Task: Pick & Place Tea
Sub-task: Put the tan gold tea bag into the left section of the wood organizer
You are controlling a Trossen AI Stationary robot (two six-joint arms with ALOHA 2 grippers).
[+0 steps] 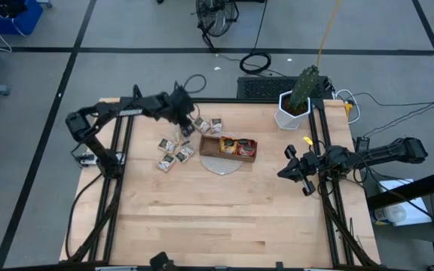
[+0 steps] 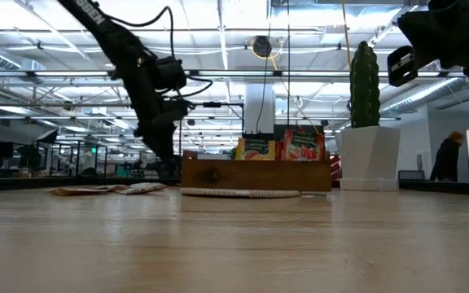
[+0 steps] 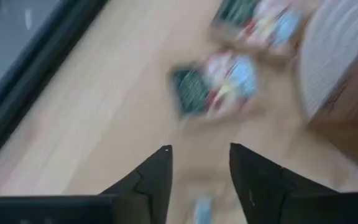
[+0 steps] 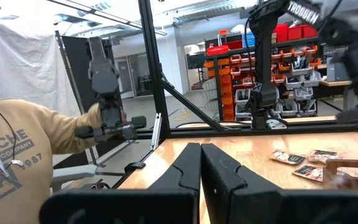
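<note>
Left end effector (image 1: 190, 120): fingers apart, nothing between them, low over loose tea sachets just left of the wooden tray (image 1: 228, 156).
Right end effector (image 1: 292, 167): fingers together, empty, waiting well right of the tray.
Tea sachets (image 1: 173, 153): about six lie loose on the desk (image 1: 224, 214) left of the tray and behind its left end; exact count unclear.
In the tray: roughly two or three stand inside, orange-yellow and red.
Handling, judged: light, thin, flexible, slippery wrappers lying flat; hard to get under.
Hold, judged: pinch one across opposite edges, or at a raised corner.
</note>
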